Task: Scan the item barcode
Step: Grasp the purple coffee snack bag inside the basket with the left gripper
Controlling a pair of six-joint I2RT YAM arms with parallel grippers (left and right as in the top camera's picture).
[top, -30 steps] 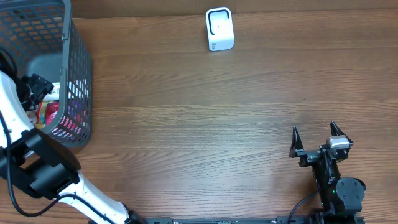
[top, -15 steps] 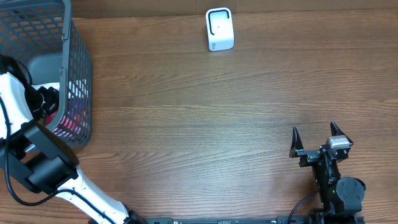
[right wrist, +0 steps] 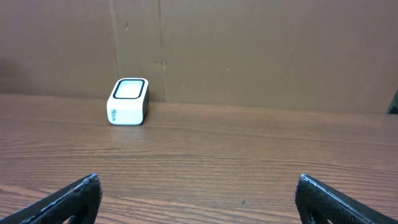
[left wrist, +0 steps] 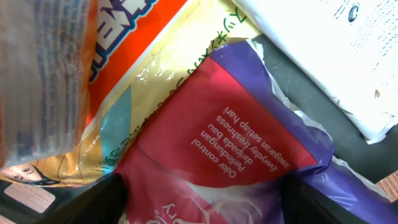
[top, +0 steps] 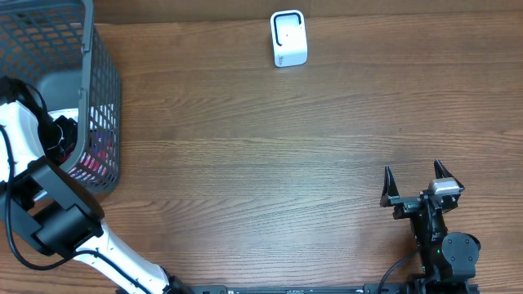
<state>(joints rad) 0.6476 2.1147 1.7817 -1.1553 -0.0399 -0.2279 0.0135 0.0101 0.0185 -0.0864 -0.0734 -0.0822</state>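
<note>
Wooden table [top: 270, 163] fills overhead frame. Grey mesh basket [top: 102, 98] at upper left. Left gripper [left wrist: 205, 193] down inside basket, jaws spread wide either side of red-purple pouch [left wrist: 236, 143]; grip not evident. Orange-yellow packet [left wrist: 143, 56] overlaps pouch at upper left of wrist view. Right gripper [top: 417, 175] at lower right, jaws wide, nothing between. White scanner [top: 288, 38] at top centre.
</note>
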